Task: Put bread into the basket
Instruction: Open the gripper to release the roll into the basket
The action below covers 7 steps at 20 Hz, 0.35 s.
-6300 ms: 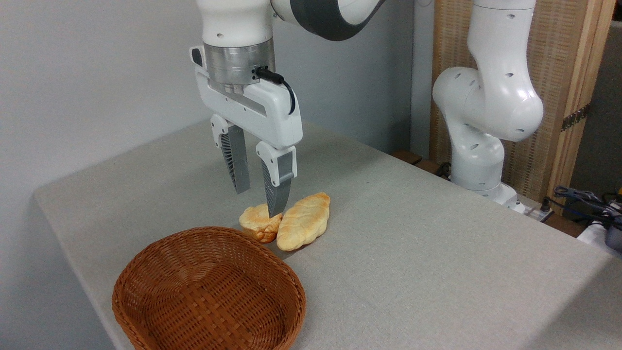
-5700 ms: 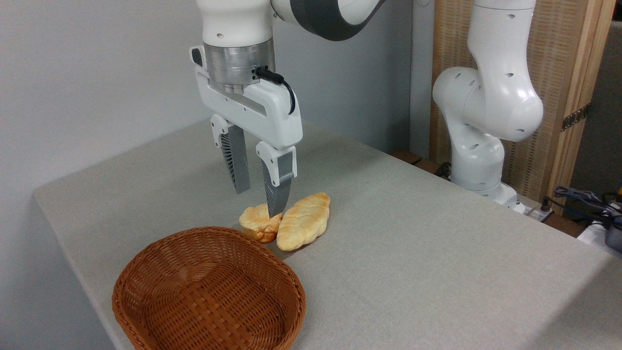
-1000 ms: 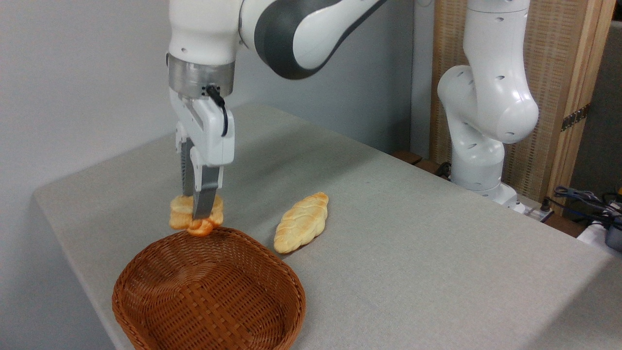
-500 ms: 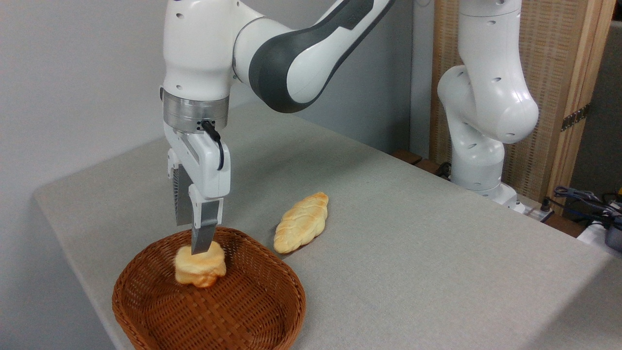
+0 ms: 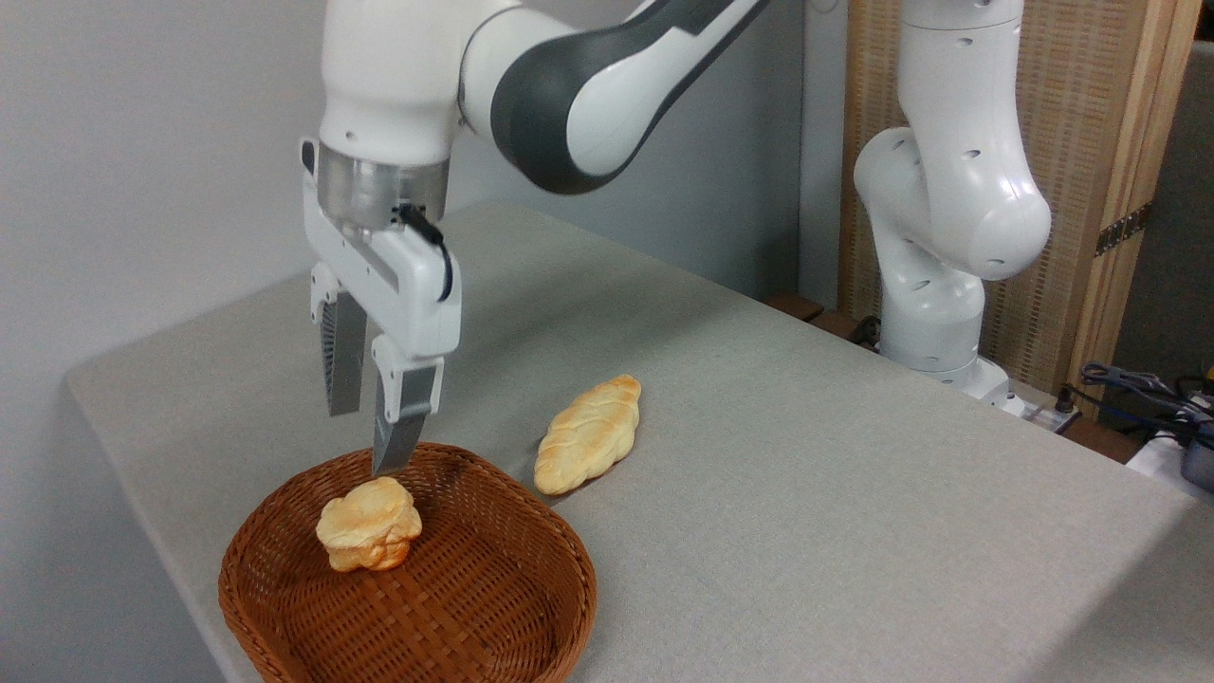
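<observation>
A small, lumpy golden-brown bread (image 5: 369, 523) lies inside the wide oval basket (image 5: 512, 607) of reddish-brown woven wicker, toward its left rear, resting on the flat lattice floor with the ribbed wall rising around it. Its top is pale and its edges run to orange-brown. Just above it hangs the pincer (image 5: 365, 438) of a glossy white robot arm (image 5: 588, 85), released and holding nothing: two grey ribbed fingers (image 5: 341, 356) stand apart and point down, and the nearer one ends over the basket's back rim, clear of the bread. A brushed metal collar joins the pincer's white housing to the arm, and a black cable curls along the housing's side.

To the right of the basket, near its rim but apart from it, a longer, pale braided loaf (image 5: 589, 433) lies aslant on the worktop (image 5: 854, 474), which is covered in a matte grey-beige cloth with a fine weave and rounded corners. The arm's smooth, jointed base column (image 5: 939, 237) rises at the far right edge, in front of a wood-framed panel (image 5: 1100, 142) of light woven cane. Loose cables (image 5: 1138, 384) lie beyond the worktop at the right.
</observation>
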Tool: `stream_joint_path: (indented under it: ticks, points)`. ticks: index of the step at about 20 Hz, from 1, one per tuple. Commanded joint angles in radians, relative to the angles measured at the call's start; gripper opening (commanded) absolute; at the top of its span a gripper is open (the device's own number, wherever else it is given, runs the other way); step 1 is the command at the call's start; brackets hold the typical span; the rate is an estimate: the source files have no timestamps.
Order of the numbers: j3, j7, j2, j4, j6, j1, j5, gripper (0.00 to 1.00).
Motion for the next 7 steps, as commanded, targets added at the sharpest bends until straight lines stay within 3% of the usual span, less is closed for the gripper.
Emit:
stream_joint_path:
  ticks: [1, 4, 6, 7]
  points:
    - [0.012, -0.038, -0.054, -0.001, -0.111, -0.008, 0.023, 1.0]
    - [0.011, -0.07, -0.065, 0.005, -0.228, -0.008, 0.078, 1.0]
    - [0.003, -0.111, -0.071, 0.005, -0.265, -0.01, 0.143, 1.0]
    - [0.003, -0.128, -0.074, 0.006, -0.268, -0.01, 0.15, 1.0]
